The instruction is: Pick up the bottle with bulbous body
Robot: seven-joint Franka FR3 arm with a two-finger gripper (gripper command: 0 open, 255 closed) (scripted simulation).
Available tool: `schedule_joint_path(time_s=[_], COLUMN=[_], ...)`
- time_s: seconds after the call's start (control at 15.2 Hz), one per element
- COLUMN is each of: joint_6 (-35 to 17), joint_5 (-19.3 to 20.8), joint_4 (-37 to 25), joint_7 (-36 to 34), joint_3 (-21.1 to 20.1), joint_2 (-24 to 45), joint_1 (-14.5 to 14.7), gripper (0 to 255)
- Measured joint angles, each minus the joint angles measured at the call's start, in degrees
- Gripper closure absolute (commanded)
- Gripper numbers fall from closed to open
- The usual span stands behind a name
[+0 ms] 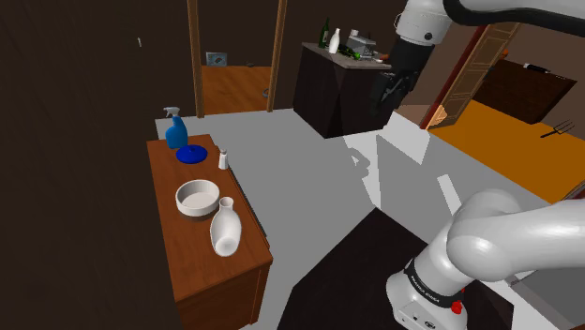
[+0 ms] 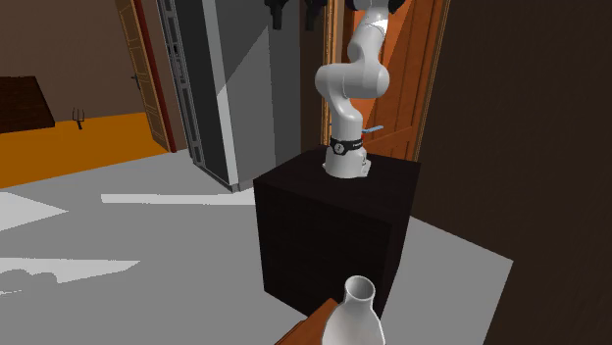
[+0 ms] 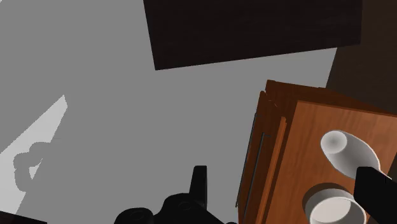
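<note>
The bottle with the bulbous body [image 1: 225, 230] is white with a flared mouth. It stands at the near end of a wooden cabinet [image 1: 197, 262] in the shoulder view's left. My black gripper [image 1: 384, 98] hangs high over the grey floor, far to the right of the cabinet, touching nothing. In the wrist view the gripper [image 3: 287, 191] is open, its fingers wide apart with nothing between them, and the bottle [image 3: 347, 153] lies beyond one finger on the cabinet [image 3: 299, 127]. The bottle's neck [image 2: 357, 304] rises at the bottom of the second exterior view.
On the cabinet also stand a white bowl [image 1: 198, 198] right behind the bottle, a small white shaker [image 1: 223, 159], a blue plate [image 1: 191, 153] and a blue spray bottle [image 1: 175, 129]. A dark counter [image 1: 333, 89] with bottles stands at the back. My arm sits on a black stand [image 2: 333, 225].
</note>
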State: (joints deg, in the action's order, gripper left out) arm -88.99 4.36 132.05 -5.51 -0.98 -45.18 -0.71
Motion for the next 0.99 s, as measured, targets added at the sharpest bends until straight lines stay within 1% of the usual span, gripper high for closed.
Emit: schedule_joint_path(time_s=[0.2, 0.59, 0.73, 0.99], joint_6=[-1.5, -11.4, -15.5, -21.7], joint_5=[-0.7, -3.0, -3.8, -5.0], joint_4=[1.0, 5.3, 5.7, 7.1], joint_7=[-1.1, -5.1, -7.0, -9.9], joint_3=[-0.9, -3.9, -5.5, -7.8], joint_2=[0.6, 6.3, 10.0, 14.7], joint_1=[0.3, 1.5, 2.0, 2.8], gripper=[0, 0, 0, 0])
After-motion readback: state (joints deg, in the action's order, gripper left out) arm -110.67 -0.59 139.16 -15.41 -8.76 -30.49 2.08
